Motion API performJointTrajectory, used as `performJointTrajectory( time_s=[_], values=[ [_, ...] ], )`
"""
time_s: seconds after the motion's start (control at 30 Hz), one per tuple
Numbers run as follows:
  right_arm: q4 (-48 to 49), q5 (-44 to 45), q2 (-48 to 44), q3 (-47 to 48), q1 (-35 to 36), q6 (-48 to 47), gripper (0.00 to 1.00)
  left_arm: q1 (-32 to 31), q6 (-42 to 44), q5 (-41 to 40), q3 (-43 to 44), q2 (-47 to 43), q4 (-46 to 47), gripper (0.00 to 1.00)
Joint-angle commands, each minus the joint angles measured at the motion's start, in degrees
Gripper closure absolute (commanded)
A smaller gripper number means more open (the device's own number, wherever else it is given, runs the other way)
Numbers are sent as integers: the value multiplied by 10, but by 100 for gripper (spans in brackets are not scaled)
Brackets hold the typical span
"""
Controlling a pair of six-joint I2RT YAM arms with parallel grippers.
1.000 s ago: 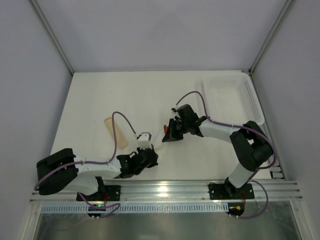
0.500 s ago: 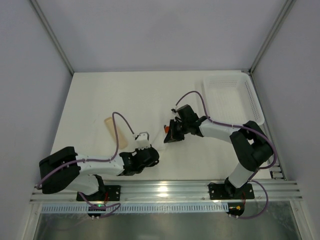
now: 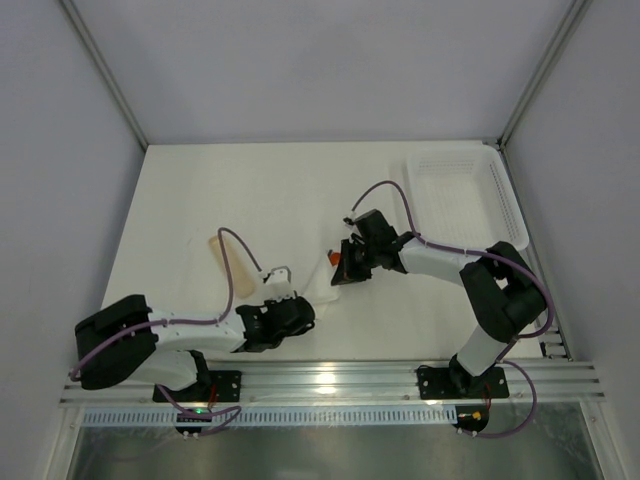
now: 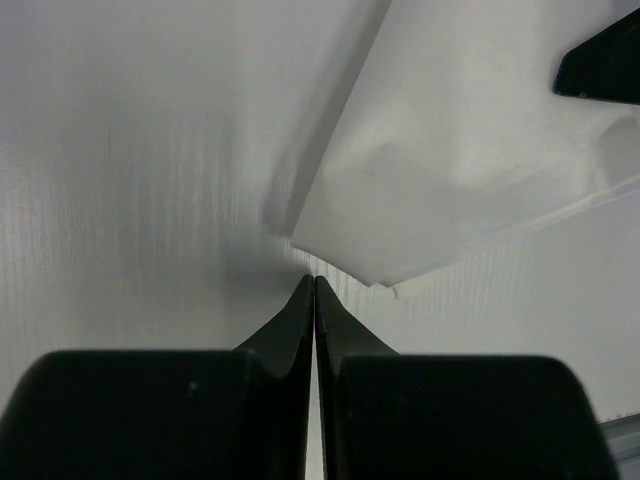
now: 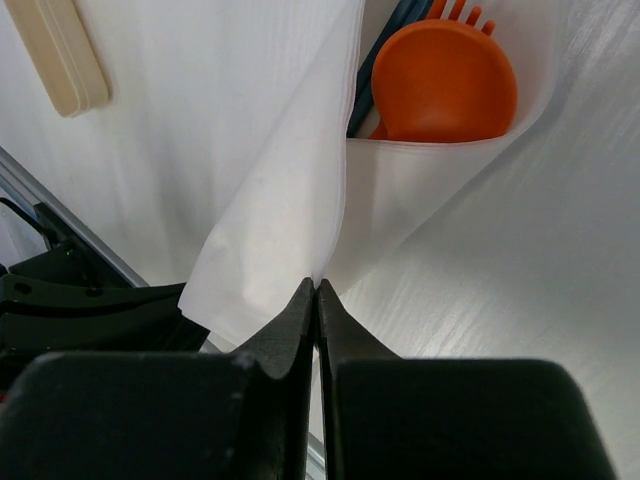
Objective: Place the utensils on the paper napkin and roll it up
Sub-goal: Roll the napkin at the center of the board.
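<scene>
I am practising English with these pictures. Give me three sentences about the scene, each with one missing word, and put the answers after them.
1. The spoon wrapped in the paper napkin is ____ in colour.
2. The white mesh basket stands at the far ____ corner of the table.
3. The left gripper and the right gripper both have their jaws ____.

Missing words: orange; right; shut.

Raised paper napkin [image 5: 270, 230] bars mid-table; mesh basket [image 3: 450, 200] fills far-right corner.
</scene>
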Motion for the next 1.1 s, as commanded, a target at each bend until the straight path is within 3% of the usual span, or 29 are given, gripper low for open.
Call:
performJointTrajectory(
  time_s=[0.0, 0.33, 0.73, 1.07],
  values=[
    [-3, 19, -12, 12, -2, -20, 96, 3, -3, -14, -15, -32, 6, 100],
    [4, 14, -7, 11, -2, -17, 96, -5, 62, 19, -115, -167, 169, 100],
    [4, 12, -13, 10, -1, -19, 96, -4, 69, 40, -111, -74, 285, 100],
    [3, 11, -17, 7, -2, -21, 96, -1, 57, 30, -91, -26, 296, 100]
  ],
)
